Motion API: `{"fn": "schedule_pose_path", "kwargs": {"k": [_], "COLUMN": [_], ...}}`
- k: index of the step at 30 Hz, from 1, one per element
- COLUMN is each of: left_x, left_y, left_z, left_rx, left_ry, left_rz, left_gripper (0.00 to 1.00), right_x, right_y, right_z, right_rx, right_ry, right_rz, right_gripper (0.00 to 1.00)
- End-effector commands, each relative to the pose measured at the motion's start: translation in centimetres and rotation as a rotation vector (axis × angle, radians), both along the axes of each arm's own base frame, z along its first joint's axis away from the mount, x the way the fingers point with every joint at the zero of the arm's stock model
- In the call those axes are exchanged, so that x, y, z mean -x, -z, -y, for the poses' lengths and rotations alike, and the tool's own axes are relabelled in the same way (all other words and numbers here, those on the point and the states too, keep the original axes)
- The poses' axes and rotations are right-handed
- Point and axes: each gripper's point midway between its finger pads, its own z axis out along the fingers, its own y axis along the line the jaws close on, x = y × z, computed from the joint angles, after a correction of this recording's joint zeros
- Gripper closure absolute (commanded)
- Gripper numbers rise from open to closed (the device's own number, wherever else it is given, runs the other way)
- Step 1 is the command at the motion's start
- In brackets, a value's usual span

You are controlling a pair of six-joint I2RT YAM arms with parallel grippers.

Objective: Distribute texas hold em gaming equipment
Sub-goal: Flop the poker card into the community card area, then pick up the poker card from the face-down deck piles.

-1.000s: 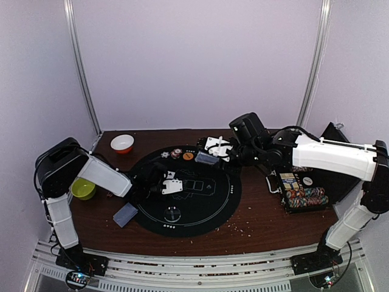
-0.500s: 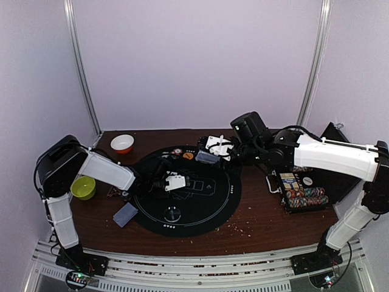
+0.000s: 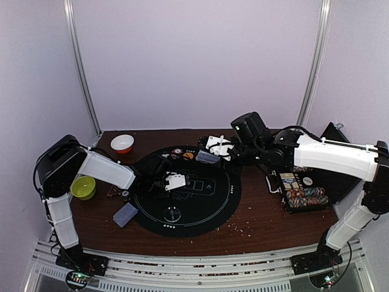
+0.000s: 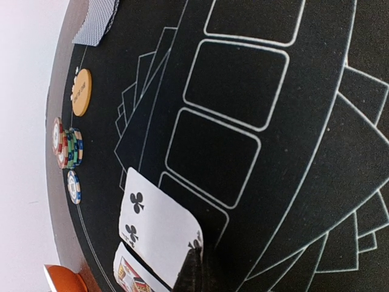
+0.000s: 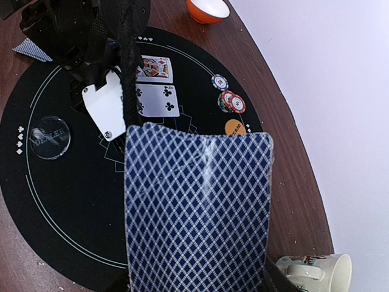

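Observation:
Two cards lie face up on the black mat [image 3: 213,207]: a clubs card [image 4: 155,225] and a face card [image 4: 135,275] beside it. My left gripper [image 4: 196,267] [image 3: 176,180] is low over the mat, shut on the clubs card's raised corner. My right gripper [image 5: 197,280] [image 3: 209,156] hovers over the mat's back edge, shut on a deck [image 5: 197,207] of blue diamond-backed cards. Striped chips [image 4: 67,149], a blue chip [image 4: 73,187] and an orange disc [image 4: 81,92] sit at the mat's back rim. A clear dealer disc [image 5: 50,137] lies near the front.
A small pile of cards [image 3: 124,214] lies left of the mat. A white-and-orange bowl [image 3: 122,143] stands back left and a green bowl [image 3: 83,187] at the left edge. An open chip case [image 3: 302,194] is on the right, and a mug [image 5: 316,274] is under my right wrist.
My left gripper has slid a little right and toward the back with the clubs card. The right arm with the deck has hardly moved.

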Motion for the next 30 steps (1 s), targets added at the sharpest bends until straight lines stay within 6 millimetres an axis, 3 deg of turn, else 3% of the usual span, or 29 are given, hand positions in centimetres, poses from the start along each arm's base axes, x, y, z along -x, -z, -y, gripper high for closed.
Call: {"fn": "schedule_pose_path", "kwargs": {"k": [1,7,12,16,19,25,27,30], "left_x": [2.5,3.4,3.6,4.7,5.1,6.1,5.0,3.1], "left_y": [2.1,1.4,0.1,-2.1,-5.2,-15.1,-17.8,-22.8], "left_z": [-1.4,-1.3,-0.6,0.5,1.2,3.2,2.9,2.9], "left_rx": [-0.058,-0.038,-0.002,0.079,0.165,0.51,0.604,0.821], "left_ry": [0.016,0.048,0.064,0.105,0.118,0.172,0.118,0.029], "left_rz": [-0.114,-0.13,-0.14,-0.177,-0.165,-0.131,-0.103,-0.127], "left_gripper": [1.0,0.71,0.66,0.57,0.54,0.43,0.38,0.23], "right_x": [-0.2,-0.3,-0.3,-0.3,-0.4,-0.4,-0.4,-0.4], "right_y": [-1.5,-1.6,-1.5,-1.6,-1.4,-1.5,-1.7,-1.7], "right_z": [0.7,0.7,0.7,0.9,1.0,0.8,0.6,0.5], "right_rx": [-0.026,-0.029,-0.025,-0.028,-0.021,-0.032,-0.04,-0.044], "right_ry": [0.021,0.023,0.021,0.027,0.03,0.028,0.024,0.019], "right_rz": [0.037,0.036,0.033,0.036,0.036,0.032,0.031,0.032], "right_gripper": [0.53,0.53,0.53,0.53,0.53,0.53,0.53,0.53]}}
